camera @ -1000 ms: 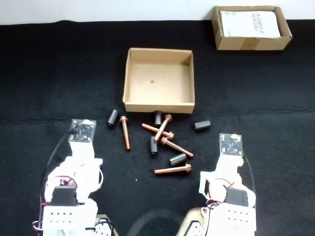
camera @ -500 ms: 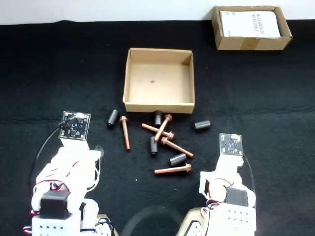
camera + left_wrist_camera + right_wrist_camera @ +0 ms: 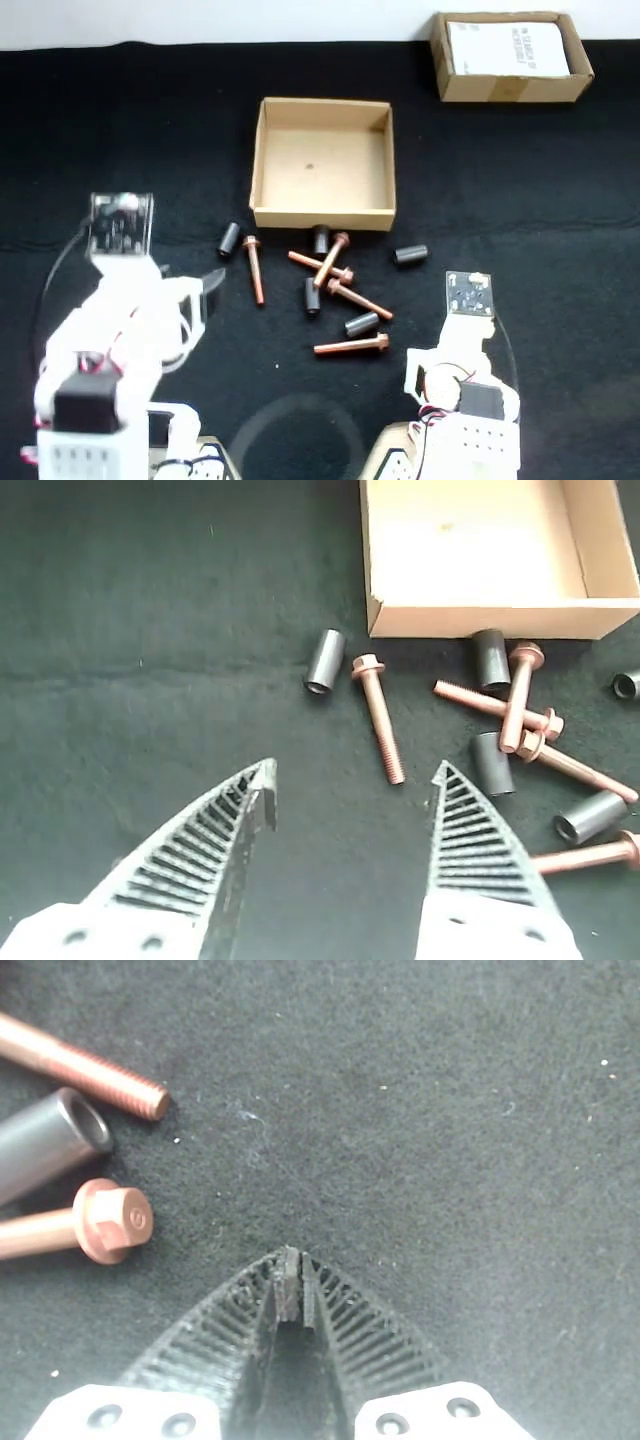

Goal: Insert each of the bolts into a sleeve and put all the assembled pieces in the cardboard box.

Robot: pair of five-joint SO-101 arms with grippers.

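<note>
Five bolts (image 3: 253, 270) and five sleeves (image 3: 229, 238) loose on the arms' side of the cardboard box (image 3: 322, 216), none assembled.
Left gripper (image 3: 355, 770) jaws spread wide, empty, short of the box; right gripper (image 3: 290, 1265) jaws closed on nothing, farther from it.

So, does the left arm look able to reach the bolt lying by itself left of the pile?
Probably yes: the left tool is open, the bolt lies just beyond it, nothing between.

White sheet (image 3: 508, 47) in far box (image 3: 510, 89): lines of dark print, too small to read.
Bolt head (image 3: 112, 1221): one stamped mark, unclear.
</note>
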